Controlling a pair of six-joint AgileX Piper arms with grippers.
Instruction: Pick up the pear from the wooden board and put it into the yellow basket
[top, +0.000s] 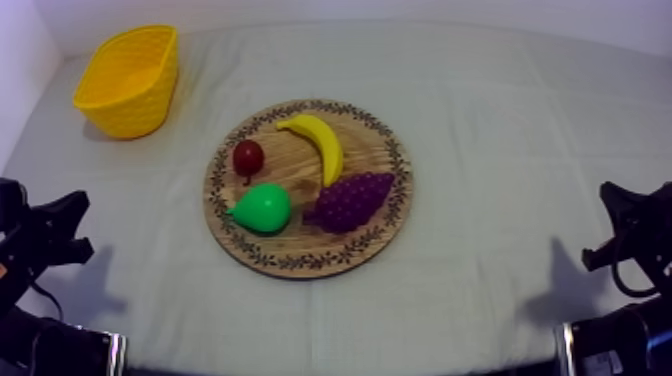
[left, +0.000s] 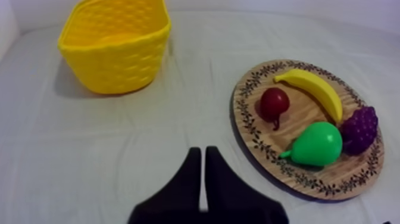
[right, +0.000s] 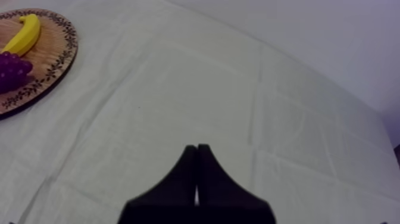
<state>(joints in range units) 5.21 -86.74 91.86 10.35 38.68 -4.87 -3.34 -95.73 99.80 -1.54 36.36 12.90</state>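
1. Top view, far left: the left gripper (top: 55, 232) is raised at the table's edge, over the grey-white cloth (top: 500, 120). In the left wrist view its two black fingers (left: 186, 182) lie pressed together as a narrow wedge, with nothing between them.
2. The yellow basket (top: 128, 100) stands upright at the far left corner, well apart from the board and from both grippers.
3. The round wooden board (top: 392, 150) lies flat at mid-table with its patterned rim showing. Four toy fruits rest on it.
4. Fruits, left to right:
   - The small red fruit (top: 248, 157) is on the board's left side, on the far half.
   - The green pear (top: 263, 208) lies on its side on the near left of the board, narrow end pointing toward the rim. It is just below the red fruit and close beside the grapes; contact cannot be told.
   - The banana (top: 320, 145) curves across the far half.
   - The bunch of grapes (top: 350, 200) is on the right, meeting the banana's near end.
5. Far right: the right gripper (top: 625, 225) is raised at the table's edge over bare cloth, well apart from the board. In the right wrist view its fingers (right: 186, 179) are closed together on nothing.
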